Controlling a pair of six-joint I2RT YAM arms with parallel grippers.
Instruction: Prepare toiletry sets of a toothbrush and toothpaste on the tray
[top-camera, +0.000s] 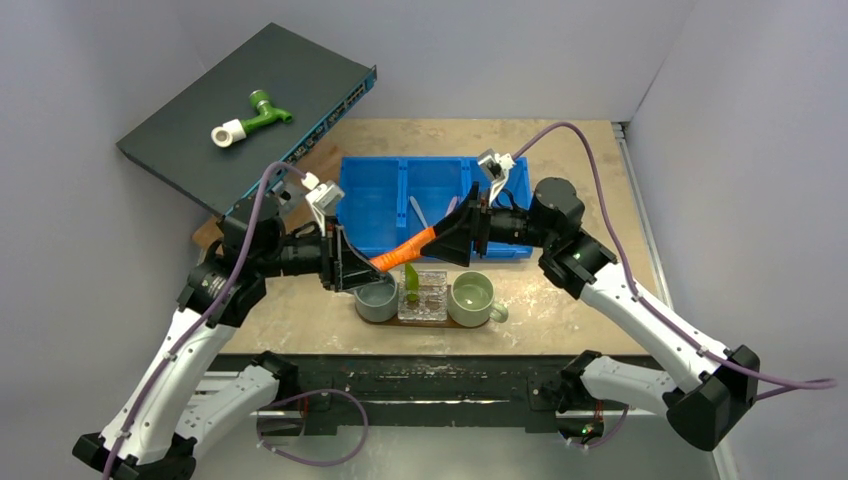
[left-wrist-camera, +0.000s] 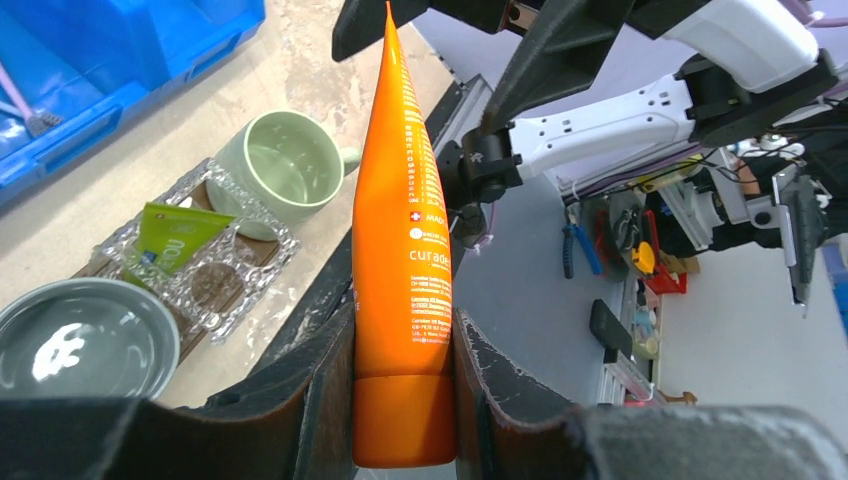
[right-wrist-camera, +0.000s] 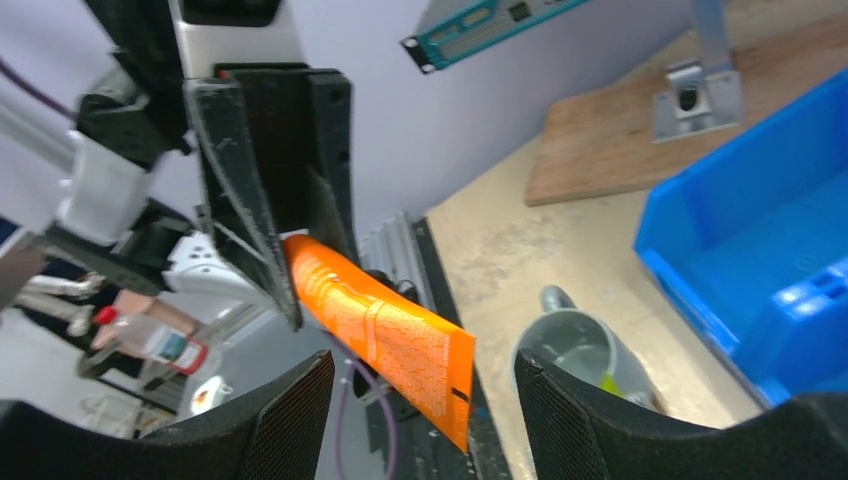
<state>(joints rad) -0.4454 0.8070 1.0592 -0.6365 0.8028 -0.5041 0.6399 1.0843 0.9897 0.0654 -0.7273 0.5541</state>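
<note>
An orange toothpaste tube (top-camera: 405, 252) hangs in the air between both arms, above the front of the table. My left gripper (left-wrist-camera: 405, 320) is shut on its cap end (left-wrist-camera: 402, 250). My right gripper (right-wrist-camera: 423, 365) is open, and the tube's flat crimped end (right-wrist-camera: 400, 345) lies between its fingers without touching either. A lime-green tube (top-camera: 411, 283) leans in a clear glass dish (left-wrist-camera: 250, 270) that stands on the dark-brown tray (top-camera: 430, 322). A pale toothbrush (top-camera: 419, 213) lies in the blue bin (top-camera: 380, 200).
On the tray, a grey mug (top-camera: 376, 300) and a green mug (top-camera: 471, 297) flank the glass dish. A wooden board (top-camera: 300, 170) lies left of the bin. At the back left, a dark network switch (top-camera: 240, 100) carries a green-white pipe fitting (top-camera: 250, 118).
</note>
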